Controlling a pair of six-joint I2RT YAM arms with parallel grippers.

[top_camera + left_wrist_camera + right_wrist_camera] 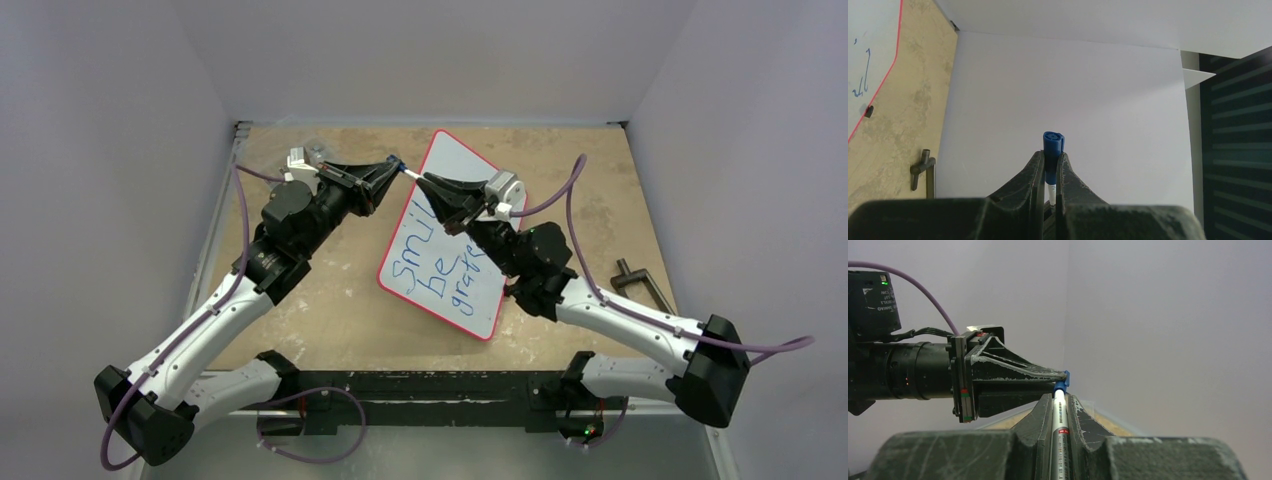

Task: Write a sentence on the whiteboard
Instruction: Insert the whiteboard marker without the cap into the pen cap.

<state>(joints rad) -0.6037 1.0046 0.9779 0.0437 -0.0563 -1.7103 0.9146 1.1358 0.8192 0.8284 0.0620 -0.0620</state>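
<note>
Blue plastic is clamped at the very tip of your left gripper (1050,161). The cap (1053,142) pokes out just past its jaws, and a short white length of barrel runs back between them. Your right gripper (1058,401) is clenched on the marker (1059,427) lengthwise. The barrel lies along the slot between its fingers and points straight ahead at the other arm's jaws.

The two tips meet nose to nose in the air, well above the table (330,300). Held this way, one arm can steady the body while the other works the cap along the same line. The sentence (437,268), "smile be grateful", is written in three slanted blue lines, so I judge you are capping the marker rather than opening it.

The whiteboard (457,160) lies flat below the meeting jaws, mostly on the right gripper's side. That arm reaches across the board's upper half and hides the end of the first word.

The cap is the one clear container here. No nib shows anywhere, so the tip is presumably inside it, but you cannot tell from these views whether it is pressed fully home. A faint glassy shape (322,146) behind your left wrist may be a small clear box, and nothing of its contents can be made out. A T-handle key (640,284) lies well apart from both sets of jaws.
</note>
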